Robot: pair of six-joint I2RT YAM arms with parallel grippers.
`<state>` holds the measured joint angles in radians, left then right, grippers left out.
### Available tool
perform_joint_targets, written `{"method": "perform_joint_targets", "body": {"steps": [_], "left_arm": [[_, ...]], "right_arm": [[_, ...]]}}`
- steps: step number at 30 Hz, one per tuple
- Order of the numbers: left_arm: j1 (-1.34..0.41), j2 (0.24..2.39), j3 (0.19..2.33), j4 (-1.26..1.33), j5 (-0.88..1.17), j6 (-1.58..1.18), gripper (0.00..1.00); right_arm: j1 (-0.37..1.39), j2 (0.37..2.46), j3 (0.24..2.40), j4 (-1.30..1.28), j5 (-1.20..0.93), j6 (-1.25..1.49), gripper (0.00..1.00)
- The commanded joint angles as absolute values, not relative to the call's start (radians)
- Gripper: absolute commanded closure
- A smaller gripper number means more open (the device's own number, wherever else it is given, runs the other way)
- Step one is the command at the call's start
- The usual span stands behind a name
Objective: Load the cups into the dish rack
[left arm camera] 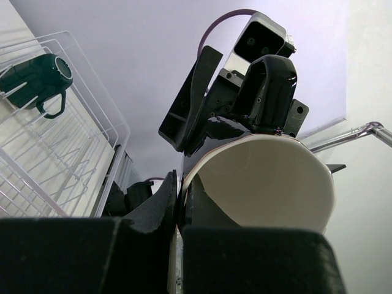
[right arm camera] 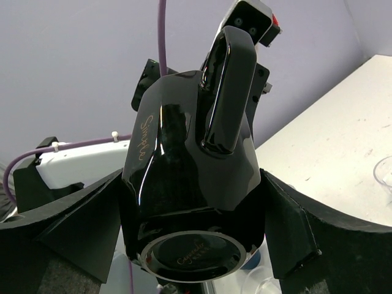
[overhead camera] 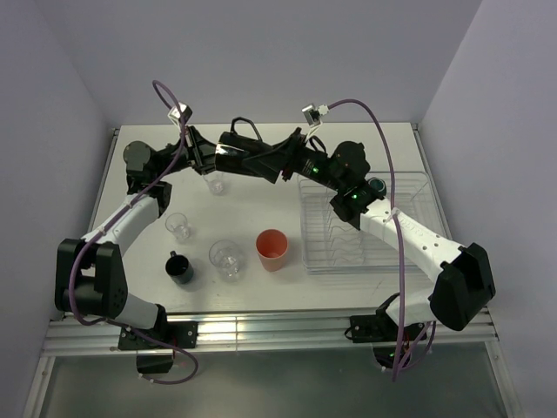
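A black mug with a cream lining (overhead camera: 261,159) hangs in the air over the back of the table, held between both arms. My left gripper (overhead camera: 231,148) is shut on its rim, one finger inside the cream bowl (left arm camera: 263,184) and one outside; the left gripper also shows in its wrist view (left arm camera: 179,190). My right gripper (overhead camera: 291,162) has a finger against each side of the mug's glossy body (right arm camera: 184,171), handle uppermost. The dish rack (overhead camera: 409,252) holds a dark green mug (overhead camera: 376,185), which also shows in the left wrist view (left arm camera: 37,76).
On the table stand three clear tumblers (overhead camera: 180,226) (overhead camera: 226,258) (overhead camera: 216,183), a black mug (overhead camera: 181,267) and a salmon-orange cup (overhead camera: 271,249). The rack's wire prongs (left arm camera: 79,159) lie beneath the right-hand arm.
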<state>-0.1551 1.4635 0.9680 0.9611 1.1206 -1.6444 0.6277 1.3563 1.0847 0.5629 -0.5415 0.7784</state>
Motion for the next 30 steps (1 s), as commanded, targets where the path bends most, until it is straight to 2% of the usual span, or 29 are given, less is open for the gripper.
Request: {"method": "perform_joint_targets", "body": {"steps": [1,2,3,4,10,15,19,23,24,27,30], "left_arm": [[-0.183,1.448,0.986,1.040,1.089,-1.648,0.96],[-0.183,1.445,0.985,1.028,1.088,-1.638,0.86],[-0.183,1.440,0.985,1.010,1.085,-1.611,0.82],[-0.183,1.433,0.985,0.976,1.081,-1.597,0.71],[-0.181,1.411,0.996,0.885,1.060,-1.522,0.47],[-0.173,1.407,0.991,0.868,1.046,-1.496,0.39],[-0.152,1.393,1.006,0.735,1.023,-1.393,0.38],[-0.111,1.371,1.078,0.349,0.924,-1.105,0.38],[-0.109,1.359,1.098,0.186,0.892,-1.057,0.38],[-0.112,1.323,1.164,-0.092,0.727,-0.924,0.37],[-0.120,1.266,1.132,-0.190,0.654,-0.907,0.38]], "right_arm": [[0.649,1.322,1.132,0.562,-0.517,0.767,0.94],[0.649,1.315,1.135,0.545,-0.508,0.765,1.00],[0.649,1.298,1.138,0.513,-0.496,0.756,1.00],[0.649,1.290,1.141,0.499,-0.486,0.752,1.00],[0.646,1.190,1.129,0.404,-0.428,0.707,1.00],[0.601,1.098,1.126,0.272,-0.388,0.664,1.00],[0.552,1.051,1.161,0.095,-0.322,0.606,1.00],[0.471,0.999,1.228,-0.200,-0.217,0.529,1.00],[0.421,0.993,1.244,-0.257,-0.194,0.516,1.00],[0.309,0.977,1.305,-0.475,-0.059,0.421,1.00],[0.221,1.000,1.377,-0.656,0.116,0.353,1.00]]}}
